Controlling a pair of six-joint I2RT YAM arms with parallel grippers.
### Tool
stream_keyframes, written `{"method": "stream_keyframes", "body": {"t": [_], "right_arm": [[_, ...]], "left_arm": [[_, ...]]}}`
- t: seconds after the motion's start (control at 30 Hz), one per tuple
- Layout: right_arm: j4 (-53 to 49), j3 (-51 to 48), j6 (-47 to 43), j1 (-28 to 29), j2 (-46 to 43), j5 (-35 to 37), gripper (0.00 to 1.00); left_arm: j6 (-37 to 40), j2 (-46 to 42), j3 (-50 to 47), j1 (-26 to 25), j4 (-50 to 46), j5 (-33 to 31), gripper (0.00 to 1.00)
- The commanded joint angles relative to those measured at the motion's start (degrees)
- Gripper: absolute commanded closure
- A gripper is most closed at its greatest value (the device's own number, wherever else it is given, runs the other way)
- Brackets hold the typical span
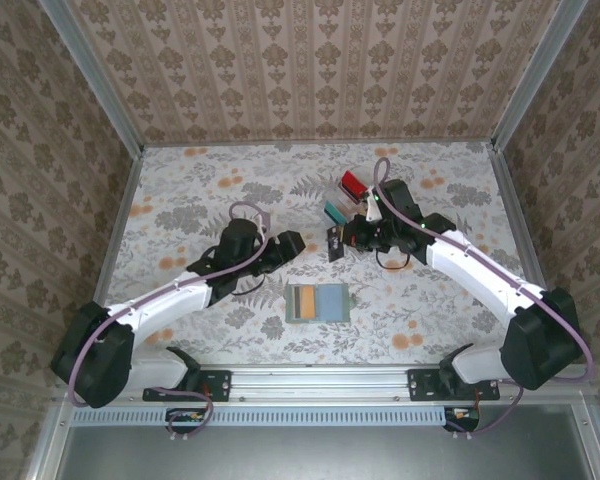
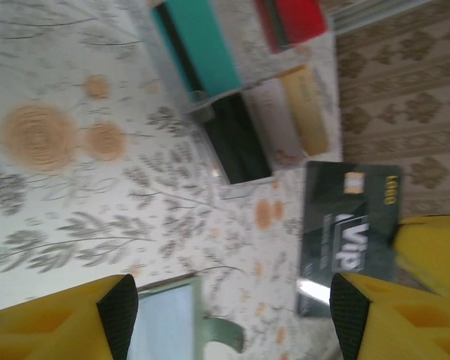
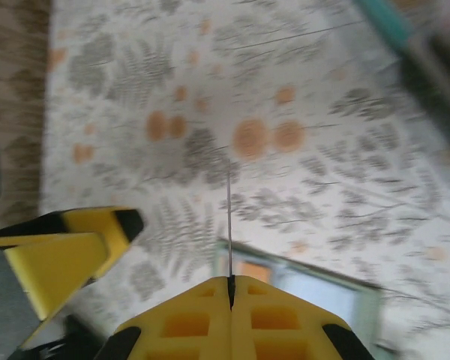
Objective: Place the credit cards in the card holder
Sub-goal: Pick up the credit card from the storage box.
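While the card holder lies open toward the tabletop's near edge, a dark card is held on edge above the tabletop's middle by the right gripper, whose jaws are pinched tight on it. The left gripper is spread wide and empty just beside that card. A teal card, a red card and a tan card are seen in a clear tray nearer the far edge, so most of the task is judged undone.

Bare table left of card holder, tray behind
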Motion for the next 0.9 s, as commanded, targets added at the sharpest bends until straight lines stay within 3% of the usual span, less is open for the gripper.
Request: {"method": "stream_keyframes", "body": {"t": [0.0,0.2,0.67,0.87], "right_arm": [[11.3,-2.9,8.7,0.2,-1.9,-10.3,1.0],[17.6,-6.3,13.1,0.2,-2.2,-12.8,1.0],[27.1,-10.4,19.2,0.2,-1.3,-15.9,1.0],[25.4,-11.0,18.3,0.2,0.0,-15.3,1.0]], "left_arm": [[-2.1,1.0,0.8,0.2,7.2,6.4,0.29],[-5.0,1.9,-0.5,0.2,13.1,8.4,0.36],[-5.6,0.7,-1.3,0.2,13.6,8.4,0.54],[-5.3,0.0,-1.6,0.2,13.0,7.8,0.79]]}}
